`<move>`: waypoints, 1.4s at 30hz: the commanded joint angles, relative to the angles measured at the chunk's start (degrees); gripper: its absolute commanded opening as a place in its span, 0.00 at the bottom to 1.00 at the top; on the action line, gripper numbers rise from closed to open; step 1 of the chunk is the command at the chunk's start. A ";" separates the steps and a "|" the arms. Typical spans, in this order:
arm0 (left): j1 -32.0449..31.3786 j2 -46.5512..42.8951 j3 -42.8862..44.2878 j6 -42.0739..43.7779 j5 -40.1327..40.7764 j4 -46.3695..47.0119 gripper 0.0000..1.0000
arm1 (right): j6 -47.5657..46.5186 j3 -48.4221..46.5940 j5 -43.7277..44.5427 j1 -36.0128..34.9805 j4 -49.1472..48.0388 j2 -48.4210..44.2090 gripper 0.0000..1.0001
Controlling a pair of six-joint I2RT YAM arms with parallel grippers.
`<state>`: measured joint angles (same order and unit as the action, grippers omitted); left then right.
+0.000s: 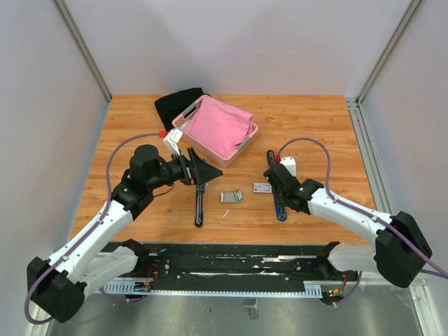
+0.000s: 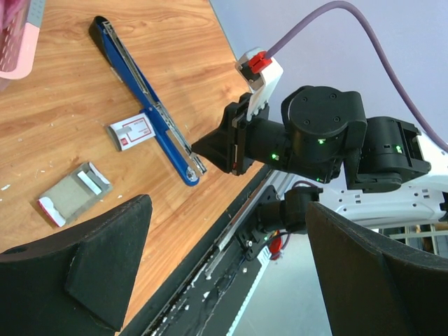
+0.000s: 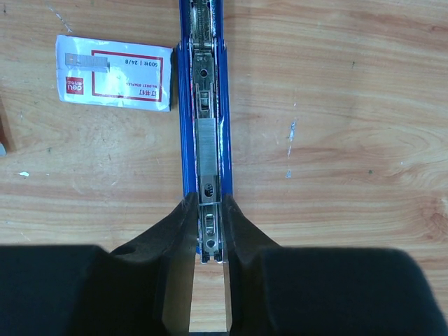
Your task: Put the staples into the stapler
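The blue stapler (image 1: 279,204) (image 2: 143,98) lies open on the wooden table, its metal channel facing up (image 3: 208,105). A silvery strip (image 3: 208,150) sits in that channel. My right gripper (image 1: 281,210) (image 3: 210,241) is opening at the channel's near end, one finger on each side. Left of the stapler lies the white carton with red print (image 1: 262,187) (image 2: 131,133) (image 3: 115,82). The grey staples block (image 1: 232,197) (image 2: 73,194) rests further left. My left gripper (image 1: 203,172) (image 2: 227,204) hovers wide open, holding nothing.
A pink basket (image 1: 248,140) (image 2: 14,42) holding pink cloth stands at the back, with black cloth (image 1: 175,105) behind it. A long black bar (image 1: 199,206) lies on the table below the left gripper. The table's front rail (image 1: 231,262) runs close to the stapler.
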<state>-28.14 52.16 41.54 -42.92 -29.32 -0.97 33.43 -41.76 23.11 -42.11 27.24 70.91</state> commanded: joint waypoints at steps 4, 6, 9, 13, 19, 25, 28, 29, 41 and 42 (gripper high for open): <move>0.36 -0.13 -0.31 0.03 -0.93 1.06 0.96 | 1.21 1.54 -0.44 -1.32 3.26 -1.94 0.24; 0.32 -0.09 -0.40 -0.05 -1.01 1.23 0.96 | 1.18 1.73 -0.68 -1.36 3.25 -1.93 0.25; 0.35 0.03 -0.36 0.02 -1.09 1.35 0.96 | 1.14 1.96 -1.22 -1.34 3.25 -1.72 0.28; 0.37 0.06 -0.44 0.16 -1.18 1.39 0.96 | 1.03 1.90 -1.28 -1.46 3.40 -2.32 0.30; 0.35 0.18 -0.49 0.21 -1.01 1.52 0.96 | 0.88 -1.31 -0.82 -1.43 6.20 -2.97 0.29; 0.32 0.89 -0.32 0.38 -0.95 1.41 0.96 | 0.87 -4.50 -1.74 -0.17 8.65 0.13 0.25; 0.32 1.26 -0.09 0.68 -0.97 1.25 0.96 | 0.76 -5.45 -2.31 0.47 9.48 2.44 0.23; 0.36 1.39 -0.06 0.73 -0.93 1.19 0.96 | 0.80 -5.67 -2.45 0.76 9.61 3.21 0.22; 0.31 2.61 0.65 1.39 -0.61 0.61 0.96 | 0.41 -6.80 -3.18 3.15 9.74 7.12 0.16; 0.32 2.74 0.69 1.42 -0.52 0.62 0.96 | 0.33 -6.78 -3.29 3.37 9.69 7.20 0.16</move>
<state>-28.14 54.26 41.34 -42.44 -29.63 -0.97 33.65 -46.52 19.55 -40.07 35.35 77.73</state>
